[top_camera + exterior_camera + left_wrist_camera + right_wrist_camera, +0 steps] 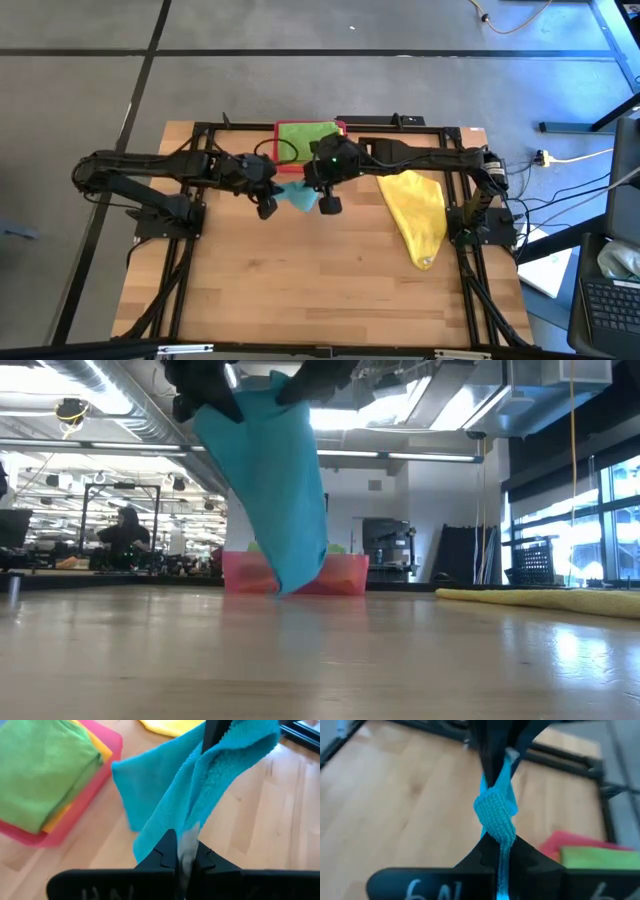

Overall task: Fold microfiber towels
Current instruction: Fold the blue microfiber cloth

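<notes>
A teal towel (pixel 268 480) hangs in the air between my two grippers, above the table's far middle; it also shows in the high view (pixel 297 196). My left gripper (pixel 266 203) and my right gripper (pixel 327 198) are both shut on its top edge. A pink tray (pixel 341 128) at the far edge holds a folded green towel (pixel 305 140) on top of a yellow one (pixel 100 747). A loose yellow towel (pixel 418 216) lies flat on the table at the right. My left gripper pinches the teal towel's upper edge at one corner (pixel 187 832) between its two fingers. The cloth hangs below, clear of the table. My right gripper pinches the opposite upper corner (pixel 496 815), bunched into a fold, between its two fingers. The cloth between the grippers sags a little.
The pink tray (pixel 345 573) stands just behind the hanging towel. The black arm frames (pixel 190 215) run along both table sides. Bare wood (pixel 320 290) lies in the near half of the table.
</notes>
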Tool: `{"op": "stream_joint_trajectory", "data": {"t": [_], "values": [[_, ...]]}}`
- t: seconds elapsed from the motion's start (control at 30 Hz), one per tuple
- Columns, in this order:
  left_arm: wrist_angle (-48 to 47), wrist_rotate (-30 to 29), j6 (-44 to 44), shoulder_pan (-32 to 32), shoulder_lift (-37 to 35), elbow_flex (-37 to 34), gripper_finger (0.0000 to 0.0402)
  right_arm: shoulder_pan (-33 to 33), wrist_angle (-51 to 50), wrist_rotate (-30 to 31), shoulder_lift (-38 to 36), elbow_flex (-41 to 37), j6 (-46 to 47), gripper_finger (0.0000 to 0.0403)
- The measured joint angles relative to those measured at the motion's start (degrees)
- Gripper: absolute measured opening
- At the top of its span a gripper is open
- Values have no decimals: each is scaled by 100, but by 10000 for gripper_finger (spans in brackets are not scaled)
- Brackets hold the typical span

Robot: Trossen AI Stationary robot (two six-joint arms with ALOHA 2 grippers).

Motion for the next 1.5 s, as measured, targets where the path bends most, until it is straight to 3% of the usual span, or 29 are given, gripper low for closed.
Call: {"op": "stream_joint_trajectory", "data": {"t": [0.1,0.23,0.4,0.7,0.9,1.23,1.33,1.5], "values": [[-13,109,-379,-188,71,6,0,4,-366,-382,6,-24,298,13],[244,394,-940,-644,277,-3,0,60,-801,-1428,2,-293,905,13],[684,751,-1162,-1197,943,-9,0,223,-647,-2316,-1,-994,1226,14],[1720,840,-1140,-1531,2691,-14,0,582,653,-2341,4,-2683,2185,14],[2454,926,-849,-1498,3362,-11,0,734,881,-2290,4,-3275,2438,14],[2438,1445,-707,-1170,3195,-18,0,689,572,-2031,-180,-3173,3199,13],[2356,1447,-499,-1183,2964,-18,0,762,609,-1886,-435,-3148,2658,9],[2079,1287,53,-920,2836,-19,0,576,639,-1150,-583,-3148,1963,11]]}}
